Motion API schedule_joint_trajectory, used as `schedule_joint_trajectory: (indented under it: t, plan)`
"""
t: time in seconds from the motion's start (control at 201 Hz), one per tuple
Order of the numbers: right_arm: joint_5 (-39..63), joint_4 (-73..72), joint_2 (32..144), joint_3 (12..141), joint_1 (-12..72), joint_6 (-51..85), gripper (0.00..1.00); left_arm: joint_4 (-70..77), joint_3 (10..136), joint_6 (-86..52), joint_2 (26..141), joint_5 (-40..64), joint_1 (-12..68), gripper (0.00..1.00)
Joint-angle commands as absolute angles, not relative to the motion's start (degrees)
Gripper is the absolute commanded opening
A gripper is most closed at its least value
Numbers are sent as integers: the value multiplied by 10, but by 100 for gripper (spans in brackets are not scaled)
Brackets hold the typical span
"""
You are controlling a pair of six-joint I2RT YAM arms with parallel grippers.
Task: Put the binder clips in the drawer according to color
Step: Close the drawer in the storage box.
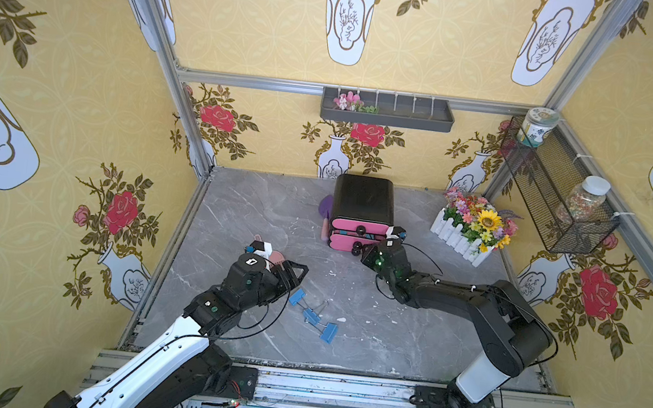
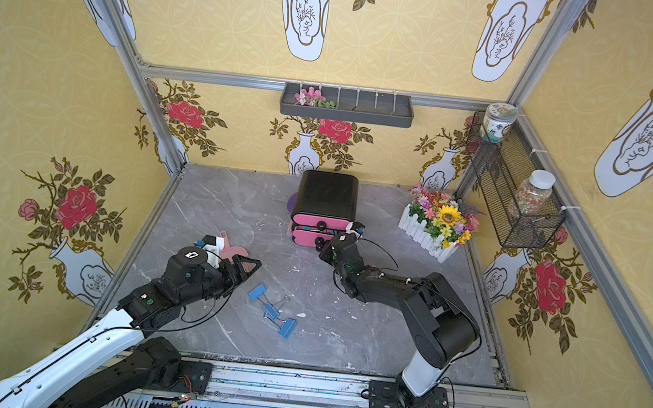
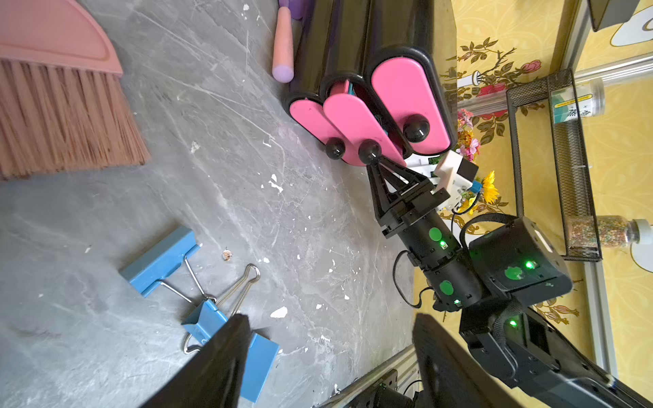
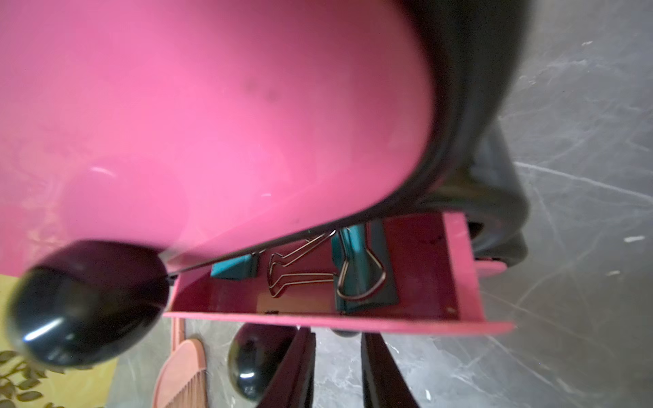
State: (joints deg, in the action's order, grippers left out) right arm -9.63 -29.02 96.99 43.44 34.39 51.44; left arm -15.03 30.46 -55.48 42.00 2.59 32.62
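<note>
Alignment at the round black knob (image 3: 370, 152) matters most for this step. The right gripper (image 3: 378, 163) has its tips at this knob, which belongs to the middle drawer (image 3: 353, 118) of the small black rounded cabinet with three pink drawers (image 1: 363, 201). Its jaws stand only a little apart, and I cannot tell if they pinch the knob or only lie beside it. The middle drawer is pulled partly out, and teal metal binder clips (image 4: 364, 268) lie inside it.

I judge that the drawer is being moved by its knob. The arm should therefore travel straight along the drawer's own line, without lifting or twisting, because the light cabinet could slide on the grey marble tabletop (image 1: 366, 314).

Three blue metal binder clips (image 1: 310, 316) with silver wire handles lie close together on the tabletop, with handles crossing. The left gripper (image 3: 330, 318) hangs above them with jaws wide open and empty. It should take one clip by the blue body, not by the wire.
</note>
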Motion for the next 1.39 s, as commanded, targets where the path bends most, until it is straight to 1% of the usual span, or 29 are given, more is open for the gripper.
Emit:
schedule_joint_trajectory:
  t: [0.0, 0.184, 0.324, 0.523, 0.772, 0.841, 0.931, 0.986, 1.055, 1.17, 1.304, 1.389]
  plan:
    - [-103, -402, 977, 420, 339, 557, 31, -146, 301, -554, 421, 31, 326, 78]
    - [-87, -523, 1007, 389, 328, 610, 38, -146, 300, -555, 419, 31, 325, 78]
    - [-84, -579, 1036, 382, 319, 644, 39, -147, 298, -555, 417, 31, 326, 78]
    - [-77, -592, 1044, 393, 315, 645, 40, -150, 296, -555, 411, 29, 325, 78]
    - [-76, -552, 1017, 380, 318, 631, 40, -140, 293, -558, 418, 32, 326, 78]
    - [-80, -528, 995, 366, 326, 621, 40, -137, 294, -556, 418, 31, 325, 78]
    - [-83, -459, 949, 359, 344, 588, 45, -136, 294, -551, 420, 27, 327, 78]
    - [-98, -370, 912, 369, 362, 557, 50, -134, 295, -547, 424, 25, 326, 78]
    - [-132, -239, 877, 397, 388, 529, 59, -128, 299, -541, 435, 24, 325, 78]
    - [-164, -110, 845, 413, 412, 498, 70, -102, 298, -532, 466, 33, 326, 78]
    - [-203, -23, 829, 416, 438, 457, 81, -79, 301, -524, 494, 43, 326, 77]
    - [-225, 16, 844, 438, 464, 416, 85, -70, 299, -520, 497, 44, 326, 77]
